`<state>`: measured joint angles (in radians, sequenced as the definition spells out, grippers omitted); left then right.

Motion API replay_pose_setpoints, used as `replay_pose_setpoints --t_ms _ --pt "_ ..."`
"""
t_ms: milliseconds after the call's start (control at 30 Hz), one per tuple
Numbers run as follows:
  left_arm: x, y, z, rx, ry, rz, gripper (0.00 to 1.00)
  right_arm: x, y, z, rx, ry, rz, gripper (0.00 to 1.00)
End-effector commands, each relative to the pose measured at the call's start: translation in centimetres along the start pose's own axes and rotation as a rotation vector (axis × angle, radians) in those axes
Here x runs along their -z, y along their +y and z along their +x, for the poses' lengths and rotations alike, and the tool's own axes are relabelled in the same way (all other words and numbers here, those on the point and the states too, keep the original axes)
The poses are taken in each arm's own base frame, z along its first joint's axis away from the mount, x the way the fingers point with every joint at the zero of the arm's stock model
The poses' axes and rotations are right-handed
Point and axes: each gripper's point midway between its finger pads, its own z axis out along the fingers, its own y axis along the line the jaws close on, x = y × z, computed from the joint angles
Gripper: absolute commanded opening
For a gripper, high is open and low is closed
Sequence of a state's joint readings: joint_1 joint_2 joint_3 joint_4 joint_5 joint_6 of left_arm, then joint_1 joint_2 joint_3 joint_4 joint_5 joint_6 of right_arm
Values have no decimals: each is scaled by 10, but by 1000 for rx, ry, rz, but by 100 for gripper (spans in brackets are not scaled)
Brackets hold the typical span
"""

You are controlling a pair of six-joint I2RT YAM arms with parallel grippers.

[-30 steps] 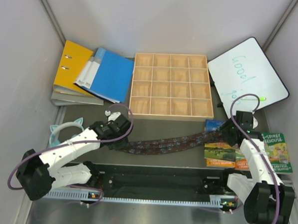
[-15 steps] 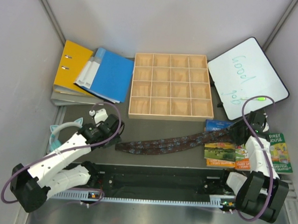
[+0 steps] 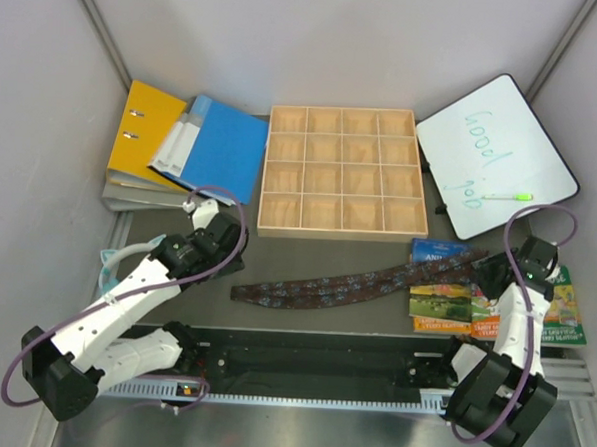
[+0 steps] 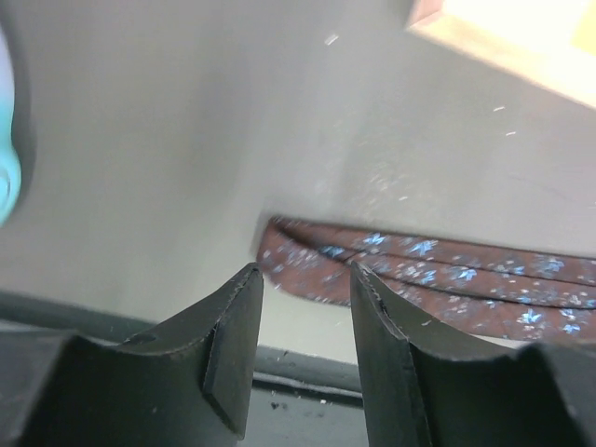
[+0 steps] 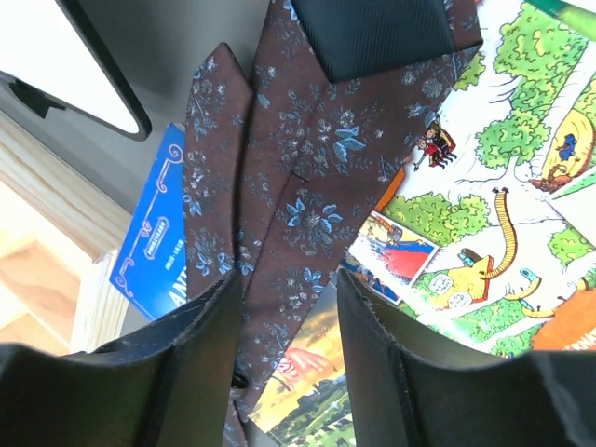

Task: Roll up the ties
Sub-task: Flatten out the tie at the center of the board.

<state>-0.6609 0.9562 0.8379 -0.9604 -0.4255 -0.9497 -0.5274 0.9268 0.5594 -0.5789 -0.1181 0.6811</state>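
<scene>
On the table [image 3: 317, 247], the tie [image 3: 345, 284] lies flat and unrolled, its right end resting on the picture books [image 3: 444, 303]. The left gripper [image 4: 305, 272] and right gripper [image 5: 284, 284] hover near its ends, each half open and empty.

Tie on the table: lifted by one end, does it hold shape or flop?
Likely floppy: the tie lies limp and flat, its right end draped over the picture books. Probably light, being thin fabric. Its folded back layers, seen in the right wrist view, may shift in a pinch.
</scene>
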Motion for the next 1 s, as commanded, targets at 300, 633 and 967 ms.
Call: replay_pose_setpoints --t_ms 300,633,967 --pt "0 -14 -18 -154 -63 70 49 -28 -20 23 19 89 26 41" --pt "2 -15 -18 -154 -68 91 49 -42 -27 15 19 41 57 16" --pt "0 -14 -18 -155 -71 78 49 -52 -26 15 20 68 62 0"
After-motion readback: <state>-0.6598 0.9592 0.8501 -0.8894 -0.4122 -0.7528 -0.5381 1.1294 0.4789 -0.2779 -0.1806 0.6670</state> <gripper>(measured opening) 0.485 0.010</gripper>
